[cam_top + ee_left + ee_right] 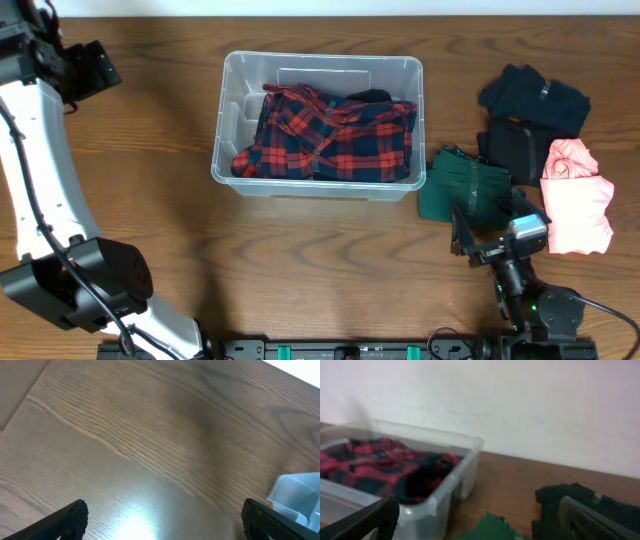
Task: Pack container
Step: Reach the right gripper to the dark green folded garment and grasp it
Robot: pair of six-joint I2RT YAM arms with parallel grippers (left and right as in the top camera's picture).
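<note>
The container (238, 110) is a clear plastic bin at the table's middle, holding a red and black plaid shirt (330, 135). My right gripper (490, 215) is open and empty, high above a dark green garment (455, 185) to the right of the bin. In the right wrist view the open jaws (480, 512) frame the bin's corner (462, 467), the plaid shirt (375, 462) and the green garment (490, 530). My left gripper (95, 68) is open and empty at the far left, over bare wood (162, 510); a corner of the bin (300, 492) shows there.
Two black garments (535, 95) (510, 145) and a pink one (575, 195) lie at the right of the table. One black garment also shows in the right wrist view (570, 497). A white wall stands behind the table.
</note>
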